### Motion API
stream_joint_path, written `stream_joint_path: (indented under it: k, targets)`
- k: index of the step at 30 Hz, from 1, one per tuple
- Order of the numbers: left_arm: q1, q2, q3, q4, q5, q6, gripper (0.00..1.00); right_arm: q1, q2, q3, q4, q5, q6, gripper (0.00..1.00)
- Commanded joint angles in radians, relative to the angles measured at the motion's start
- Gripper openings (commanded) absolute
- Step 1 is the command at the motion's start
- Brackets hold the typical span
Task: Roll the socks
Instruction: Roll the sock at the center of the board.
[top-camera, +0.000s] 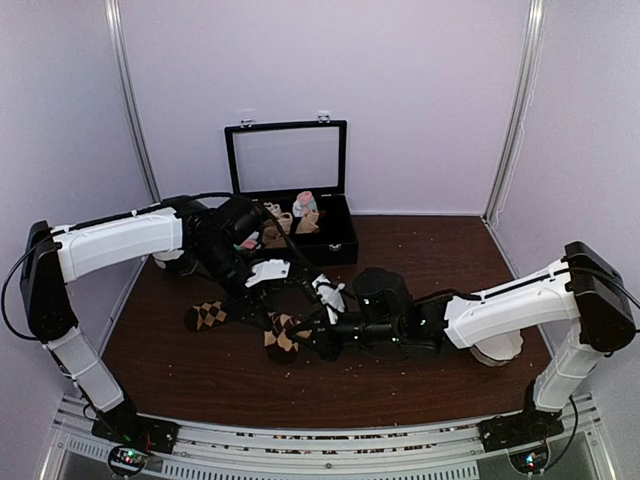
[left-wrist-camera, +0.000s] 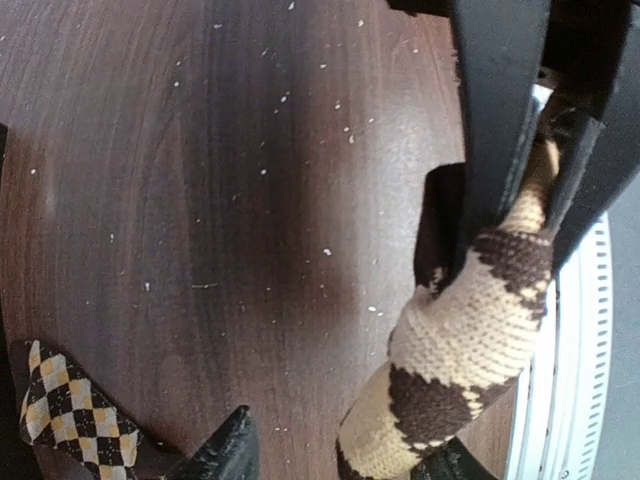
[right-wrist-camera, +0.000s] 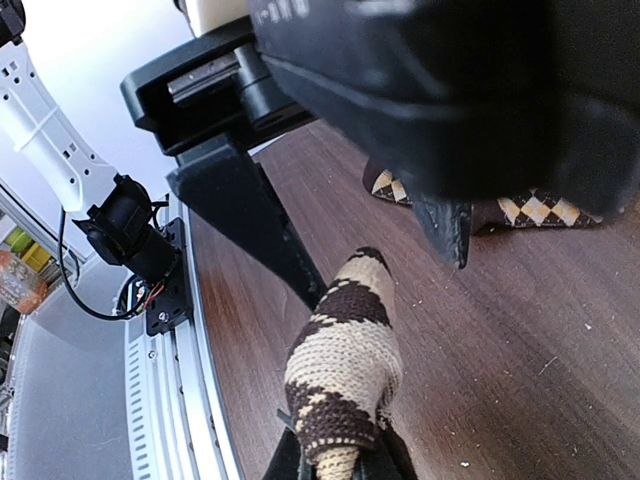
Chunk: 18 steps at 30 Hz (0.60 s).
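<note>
Socks (right-wrist-camera: 345, 370) sit clamped in the right fingers (left-wrist-camera: 495, 120), likely to hold the roll; left fingers (right-wrist-camera: 250, 225) stand apart, astride it.

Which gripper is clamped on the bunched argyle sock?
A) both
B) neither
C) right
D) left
C: the right gripper pinches the end of the sock, while the left gripper stands open with a finger on either side of it.
</note>
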<state>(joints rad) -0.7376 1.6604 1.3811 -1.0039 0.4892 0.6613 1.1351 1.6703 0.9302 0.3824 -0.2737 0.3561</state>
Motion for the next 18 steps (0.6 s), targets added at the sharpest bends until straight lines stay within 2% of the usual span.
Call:
stream_joint_path:
  k: [1,5,6,7,9,18]
  targets:
    - [-0.074,-0.041,-0.006,0.06,-0.015,0.058,0.54,-0.044,0.023,0.013,0.0,0.015,0.131,0.0]
    - [-0.074,-0.067,0.011,0.037,-0.023,0.036,0.61,-0.055,0.019,-0.002,-0.055,0.089,0.115,0.0]
    - [-0.074,-0.078,0.021,0.032,-0.034,0.021,0.7,-0.058,0.017,-0.005,-0.08,0.126,0.108,0.0]
    - [-0.074,-0.092,0.03,0.031,-0.043,0.005,0.71,-0.063,0.014,-0.013,-0.086,0.149,0.106,0.0]
    - [-0.074,-0.124,0.043,0.032,-0.05,-0.016,0.96,-0.072,0.003,-0.041,-0.06,0.17,0.108,0.0]
    - [-0.079,-0.204,0.01,0.081,-0.087,-0.038,0.98,-0.078,0.006,-0.013,-0.006,0.096,0.107,0.0]
